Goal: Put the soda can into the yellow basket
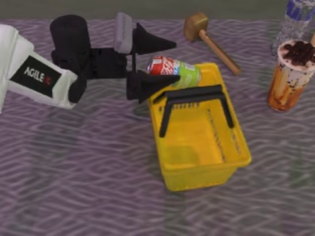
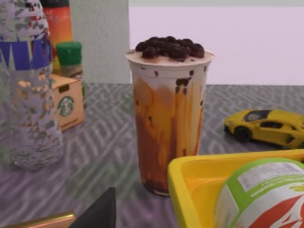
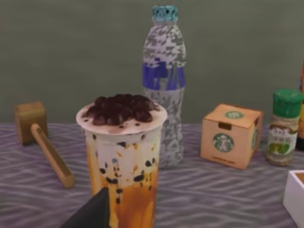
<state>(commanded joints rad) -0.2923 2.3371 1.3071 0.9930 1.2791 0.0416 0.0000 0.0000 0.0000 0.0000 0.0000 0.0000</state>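
The soda can (image 1: 173, 70), red and green, lies on its side over the far left corner of the yellow basket (image 1: 206, 179), partly behind the black handle (image 1: 194, 97). My left gripper (image 1: 176, 61) is open, its two black fingers spread wide on either side of the can's red end. The near finger (image 1: 147, 82) lies against the can and the far finger (image 1: 152, 43) stands apart from it. The left wrist view shows the can (image 2: 266, 199) close up inside the basket's rim (image 2: 186, 194). My right arm is outside the top view.
A wooden mallet (image 1: 209, 37) lies behind the basket. A bubble-tea cup (image 1: 291, 73) and a clear bottle (image 1: 295, 19) stand at the back right. Farther off are a yellow toy car (image 2: 268, 127), a small carton (image 3: 231, 135) and a green-capped jar (image 3: 284, 127).
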